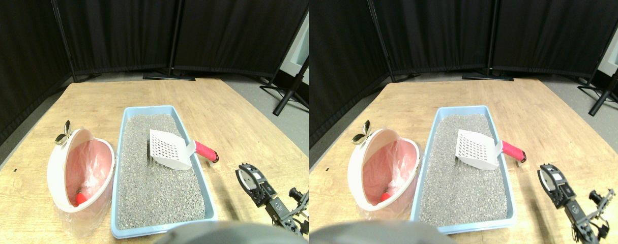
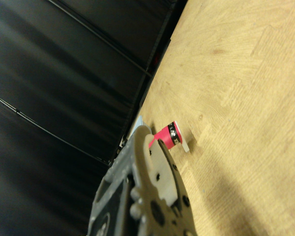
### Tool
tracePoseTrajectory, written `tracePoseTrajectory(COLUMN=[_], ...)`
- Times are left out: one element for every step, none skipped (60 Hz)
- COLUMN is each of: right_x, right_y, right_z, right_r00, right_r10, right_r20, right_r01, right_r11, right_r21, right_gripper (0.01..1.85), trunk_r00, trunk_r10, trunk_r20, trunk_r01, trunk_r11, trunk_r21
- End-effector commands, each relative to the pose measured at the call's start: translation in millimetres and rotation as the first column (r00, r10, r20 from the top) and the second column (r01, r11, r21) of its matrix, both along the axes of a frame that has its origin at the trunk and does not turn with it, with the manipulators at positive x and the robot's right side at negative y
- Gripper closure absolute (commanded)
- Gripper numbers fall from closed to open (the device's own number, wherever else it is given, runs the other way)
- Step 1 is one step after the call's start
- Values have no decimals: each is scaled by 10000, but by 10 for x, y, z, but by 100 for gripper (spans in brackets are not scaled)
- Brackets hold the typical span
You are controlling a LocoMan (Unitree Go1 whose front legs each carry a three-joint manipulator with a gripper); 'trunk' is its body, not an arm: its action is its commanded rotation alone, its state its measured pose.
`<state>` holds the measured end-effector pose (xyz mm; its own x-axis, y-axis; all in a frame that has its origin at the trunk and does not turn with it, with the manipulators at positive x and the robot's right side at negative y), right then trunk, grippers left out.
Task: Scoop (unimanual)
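One right gripper hovers above the worktop, at four o'clock from the scoop, holding nothing; whether its fingers are apart is unclear.

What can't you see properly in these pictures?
- Stereo pair view: the red thing deep in the pink-lined bin is too small to name.
- Stereo pair view: the dark spot in the litter is half hidden by the white scoop.
- Wrist view: the gripper hides most of the scoop's pink handle.
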<state>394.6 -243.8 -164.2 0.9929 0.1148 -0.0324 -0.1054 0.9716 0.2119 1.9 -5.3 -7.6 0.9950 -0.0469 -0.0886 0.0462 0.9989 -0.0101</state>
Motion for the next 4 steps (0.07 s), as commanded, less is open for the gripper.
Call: tracePoseTrajectory(right_x=[-1, -1, -8, -8], right_y=[44, 44, 46, 46], right_z=[78, 78, 78, 78], right_r00=[9990, 9990, 9988, 9988], right_r10=[62, 62, 86, 86], right_r20=[449, 449, 477, 477], right_r01=[-71, -71, -94, -94], right_r11=[9998, 9998, 9998, 9998], right_r21=[206, 206, 177, 177], right_gripper=[181, 181, 181, 181], trunk_r00=[9996, 9996, 9996, 9996], trunk_r10=[-156, -166, -171, -171], trunk_r20=[215, 216, 224, 224], trunk_r01=[161, 170, 175, 175], trunk_r11=[9997, 9997, 9997, 9997], trunk_r21=[-192, -187, -182, -182])
